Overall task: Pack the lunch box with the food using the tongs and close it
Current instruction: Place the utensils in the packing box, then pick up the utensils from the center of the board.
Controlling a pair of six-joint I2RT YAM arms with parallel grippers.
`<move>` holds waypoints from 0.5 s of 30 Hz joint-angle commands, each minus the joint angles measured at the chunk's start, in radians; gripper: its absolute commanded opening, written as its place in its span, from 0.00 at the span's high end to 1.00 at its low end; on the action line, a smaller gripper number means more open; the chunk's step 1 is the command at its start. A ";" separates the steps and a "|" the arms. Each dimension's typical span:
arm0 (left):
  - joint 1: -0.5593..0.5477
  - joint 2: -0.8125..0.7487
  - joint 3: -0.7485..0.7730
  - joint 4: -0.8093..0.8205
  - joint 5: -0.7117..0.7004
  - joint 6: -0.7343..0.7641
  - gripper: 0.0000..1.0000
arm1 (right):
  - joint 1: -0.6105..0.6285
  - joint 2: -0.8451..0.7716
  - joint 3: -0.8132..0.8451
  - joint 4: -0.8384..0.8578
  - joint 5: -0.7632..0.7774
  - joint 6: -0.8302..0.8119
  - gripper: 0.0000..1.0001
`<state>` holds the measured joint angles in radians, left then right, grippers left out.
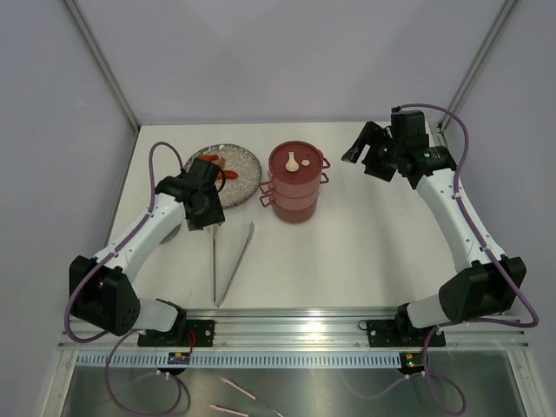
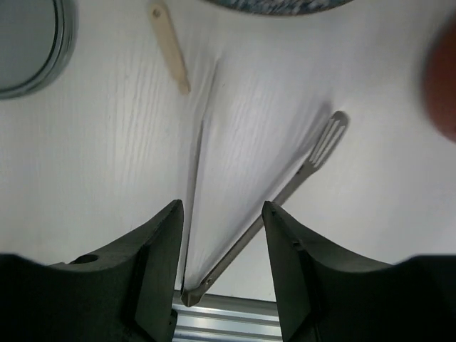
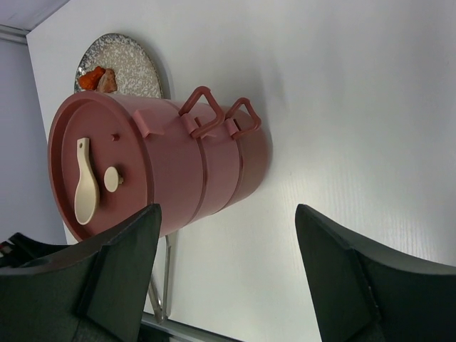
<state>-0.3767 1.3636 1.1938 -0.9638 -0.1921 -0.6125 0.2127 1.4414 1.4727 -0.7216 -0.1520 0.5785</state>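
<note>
My left hand [image 2: 221, 210], jaws apart and empty, hung over the tongs [image 2: 285, 191], which lay on the surface [image 1: 347, 252] pointing away from me, hinge nearest; my right hand [image 1: 369, 152], likewise released, stood well off.

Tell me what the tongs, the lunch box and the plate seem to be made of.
The tongs: thin metal, probably steel; silvery sheen and a slotted tip. The lunch box: likely painted metal; smooth dark-red satin coat, though plastic can't be ruled out. The plate: grey speckled surface, perhaps ceramic or enamel; unclear.
</note>
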 commanded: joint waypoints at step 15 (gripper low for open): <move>0.136 0.077 -0.229 0.329 -0.106 -0.138 0.59 | -0.006 -0.009 -0.020 0.036 -0.041 -0.002 0.17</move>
<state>-0.2535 1.4231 0.9684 -0.7609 -0.2890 -0.7349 0.2127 1.4414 1.4528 -0.7181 -0.1776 0.5808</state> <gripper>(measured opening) 0.412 0.830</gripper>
